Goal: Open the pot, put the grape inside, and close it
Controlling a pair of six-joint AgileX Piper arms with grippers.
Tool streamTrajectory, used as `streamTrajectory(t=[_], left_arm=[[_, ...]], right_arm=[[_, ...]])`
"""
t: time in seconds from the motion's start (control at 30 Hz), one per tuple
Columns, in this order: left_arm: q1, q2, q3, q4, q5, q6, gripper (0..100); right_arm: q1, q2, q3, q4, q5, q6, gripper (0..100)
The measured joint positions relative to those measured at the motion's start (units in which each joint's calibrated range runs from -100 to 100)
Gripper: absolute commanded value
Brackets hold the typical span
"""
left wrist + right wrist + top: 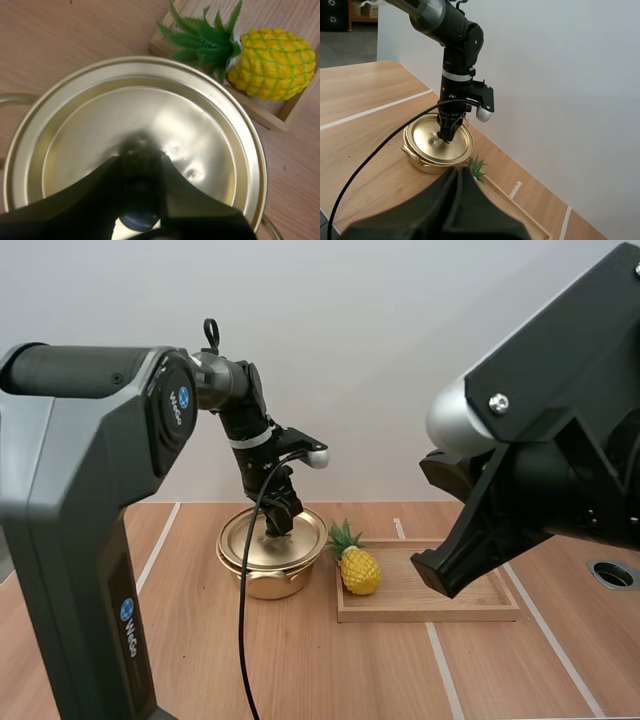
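Note:
A gold pot (268,583) stands on the table with its lid (248,540) on. My left gripper (278,531) reaches straight down onto the lid's centre. From the left wrist, its fingers (102,182) pinch the dark knob (140,159) in the middle of the lid (150,110). A yellow toy pineapple (360,571) with green leaves lies on the left end of a wooden tray (440,606), just right of the pot. My right gripper (458,171) is shut on nothing and hovers high over the tray, well short of the pot (422,161).
The pineapple (272,62) lies close beside the pot's rim, inside the tray's corner (260,116). White lines run across the wooden table. A round hole (612,573) sits at the table's far right. Bare table lies in front of the pot.

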Motion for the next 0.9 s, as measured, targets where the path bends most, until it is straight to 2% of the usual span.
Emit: streamTrajectory(t=[0.5, 0.9], left_arm=[[0.15, 0.3, -0.3, -0.2, 0.0, 0.0, 0], [0.15, 0.3, -0.3, 2.1, 0.0, -0.4, 0]], right_arm=[[0.0, 0.0, 0.0, 0.1, 0.0, 0.0, 0], [0.0, 0.0, 0.0, 0.3, 0.0, 0.0, 0]])
